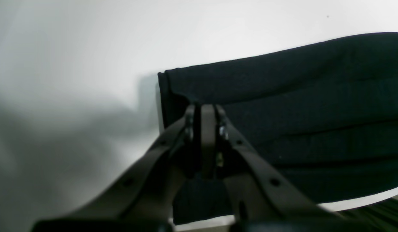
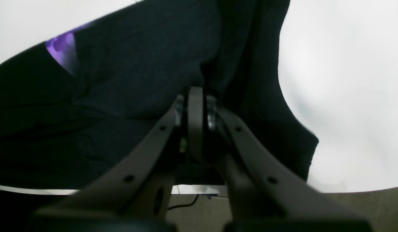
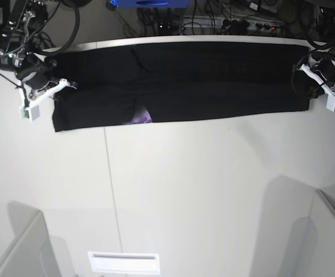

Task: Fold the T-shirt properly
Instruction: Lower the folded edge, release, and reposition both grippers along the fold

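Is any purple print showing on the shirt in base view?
Yes, a small purple patch peeks out at the lower edge of the shirt.

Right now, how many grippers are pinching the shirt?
2. The left gripper is shut on the T-shirt at its right end in the base view; the right gripper is shut on its left end.

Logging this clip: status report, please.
Left gripper and right gripper shut on T-shirt ends. Shirt stretched long across table. Nothing in the way.
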Tool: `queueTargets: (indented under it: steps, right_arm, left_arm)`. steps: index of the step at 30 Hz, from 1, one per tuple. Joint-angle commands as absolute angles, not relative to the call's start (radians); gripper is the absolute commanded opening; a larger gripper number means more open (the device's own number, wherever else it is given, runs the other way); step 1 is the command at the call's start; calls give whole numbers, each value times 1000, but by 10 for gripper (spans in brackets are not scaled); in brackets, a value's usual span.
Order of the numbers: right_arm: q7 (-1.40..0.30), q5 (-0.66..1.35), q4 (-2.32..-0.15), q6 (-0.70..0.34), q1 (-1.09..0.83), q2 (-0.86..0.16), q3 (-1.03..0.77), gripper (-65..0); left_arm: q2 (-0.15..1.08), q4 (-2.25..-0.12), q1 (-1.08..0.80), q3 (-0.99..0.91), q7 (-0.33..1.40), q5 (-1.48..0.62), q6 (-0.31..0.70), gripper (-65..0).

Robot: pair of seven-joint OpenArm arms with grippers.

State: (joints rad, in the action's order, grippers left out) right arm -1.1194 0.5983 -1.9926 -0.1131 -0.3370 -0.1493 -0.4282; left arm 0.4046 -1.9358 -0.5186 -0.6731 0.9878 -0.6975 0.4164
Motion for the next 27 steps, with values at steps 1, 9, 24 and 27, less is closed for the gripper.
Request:
queueTargets:
  steps: [1, 9, 24, 27]
  right_arm:
    - [-1107, 607, -2012, -110, -332, -163, -435, -650]
    - [-1101, 604, -2005, -108, -326, -203, -435, -650]
    - [-1107, 604, -1989, -108, -349, -197, -430, -650]
    - [-1109, 604, -1982, -108, -360, -197, -430, -650]
  left_arm:
    - [421, -1952, -533, -684, 972, -702, 415, -650]
    - [421, -1960, -581, -733, 972, -704, 415, -650]
    - [420, -1959, -650, -723, 972, -702, 415, -650]
    - [418, -1956, -651, -723, 972, -699, 415, -650]
